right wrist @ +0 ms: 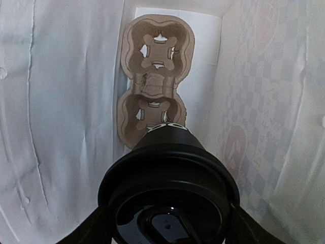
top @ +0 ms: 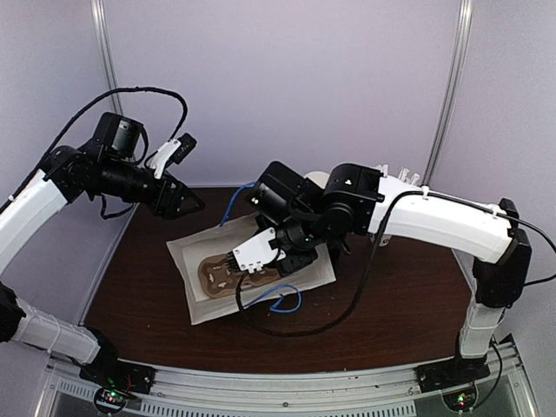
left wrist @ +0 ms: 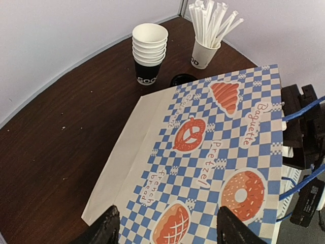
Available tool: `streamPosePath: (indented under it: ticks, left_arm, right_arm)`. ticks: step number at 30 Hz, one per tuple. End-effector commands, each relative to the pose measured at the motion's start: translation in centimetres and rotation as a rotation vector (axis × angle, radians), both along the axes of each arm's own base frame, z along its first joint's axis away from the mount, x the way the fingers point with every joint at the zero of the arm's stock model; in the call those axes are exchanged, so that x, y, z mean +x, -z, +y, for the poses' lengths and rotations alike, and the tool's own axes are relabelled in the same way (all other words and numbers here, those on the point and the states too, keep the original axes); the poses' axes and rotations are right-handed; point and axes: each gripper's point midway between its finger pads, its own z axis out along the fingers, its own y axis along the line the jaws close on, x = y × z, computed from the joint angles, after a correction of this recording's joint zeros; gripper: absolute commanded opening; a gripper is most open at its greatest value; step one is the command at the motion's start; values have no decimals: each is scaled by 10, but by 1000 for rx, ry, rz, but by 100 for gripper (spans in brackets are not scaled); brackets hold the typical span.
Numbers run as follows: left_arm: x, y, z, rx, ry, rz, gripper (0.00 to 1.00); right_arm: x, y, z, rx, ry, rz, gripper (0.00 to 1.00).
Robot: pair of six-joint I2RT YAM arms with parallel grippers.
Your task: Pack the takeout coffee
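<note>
The takeout coffee (right wrist: 170, 178), a black cup with a black sip lid, is inside the open paper bag (right wrist: 61, 101), and my right gripper (right wrist: 167, 223) is shut on it just below the lid. Past the cup, a brown cardboard cup carrier (right wrist: 155, 81) lies on the bag's bottom with both holes bare. From above, my right gripper (top: 265, 252) reaches into the bag's mouth (top: 187, 261) over the carrier (top: 217, 274). My left gripper (top: 187, 201) hangs open up and to the left of the bag. Nothing is between its fingers, which sit over the blue-checked side of the bag (left wrist: 203, 152).
A stack of paper cups (left wrist: 149, 53), a white cup of straws (left wrist: 205, 35) and a short stack of black lids (left wrist: 182, 80) stand at the back of the brown table (left wrist: 61, 132). One of the bag's blue handles (top: 282, 300) stands up at its back side, the other lies at its front side.
</note>
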Motion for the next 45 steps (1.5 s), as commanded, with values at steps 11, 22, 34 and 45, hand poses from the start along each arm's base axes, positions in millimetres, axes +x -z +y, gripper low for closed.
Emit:
streamPosePath:
  ticks: [11, 22, 34, 45]
  left_arm:
    - [6, -7, 4, -67, -9, -37, 66]
    - [18, 8, 5, -67, 3, -6, 66]
    - [8, 8, -8, -139, 96, 47, 66]
    - [1, 3, -7, -164, 112, 26, 65]
  right_arm:
    - [41, 33, 17, 39, 54, 26, 63]
    - [56, 68, 20, 17, 75, 64, 62]
    - [64, 95, 26, 18, 80, 87, 59]
    - [77, 118, 30, -2, 114, 180, 60]
